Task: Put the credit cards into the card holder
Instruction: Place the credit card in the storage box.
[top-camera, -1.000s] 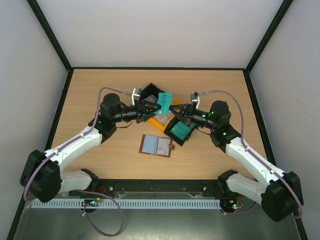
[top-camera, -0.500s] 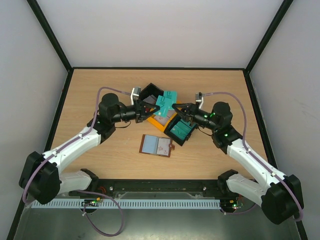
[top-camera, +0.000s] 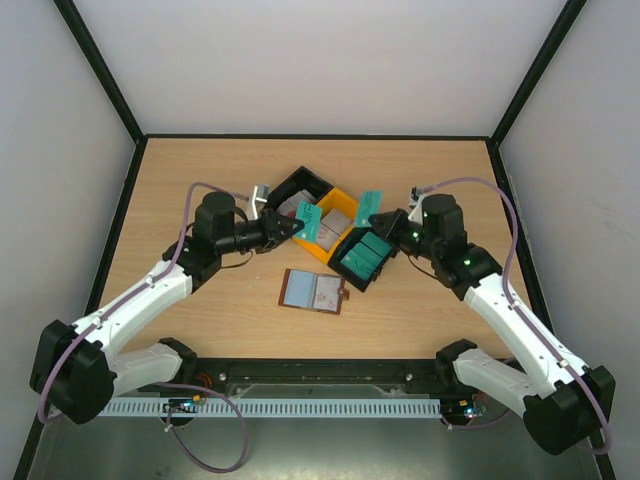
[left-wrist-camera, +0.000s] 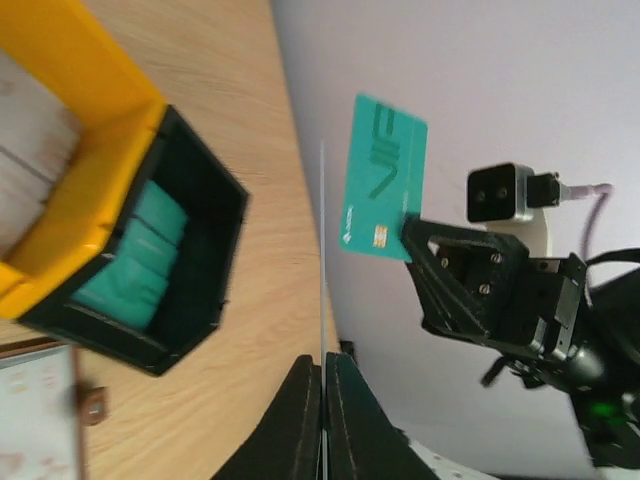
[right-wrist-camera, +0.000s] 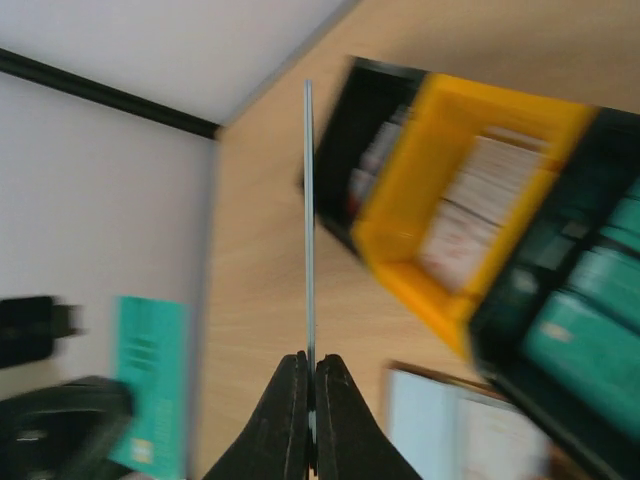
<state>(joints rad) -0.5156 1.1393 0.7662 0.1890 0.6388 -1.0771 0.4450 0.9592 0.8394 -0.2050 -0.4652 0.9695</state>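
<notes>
on my side of the yellow bin (top-camera: 344, 198), the card holder (top-camera: 314, 291) lies open and flat on the bench (top-camera: 200, 170), pale pockets up. it is apart from the bin and nothing grips it. against the yellow bin's near right side sits a black bin (top-camera: 358, 287) with stacks of teal credit cards (top-camera: 362, 257) in it. the yellow bin itself holds white cards (top-camera: 335, 217).

just left of the yellow bin, the left jaws are pinched on one teal card (top-camera: 307, 222), held up off the bench. from the left wrist camera i see it only edge-on, a thin line rising from between the fingers (left-wrist-camera: 300, 420). just right of the yellow bin, above the black bin's far corner, the right jaws are clamped on a second teal card (top-camera: 368, 208), also in the air, its printed face turned towards the left wrist camera. the two held cards are apart, with the yellow bin between them.

beyond the yellow bin, against its far left side, stands another black bin (top-camera: 290, 185).
</notes>
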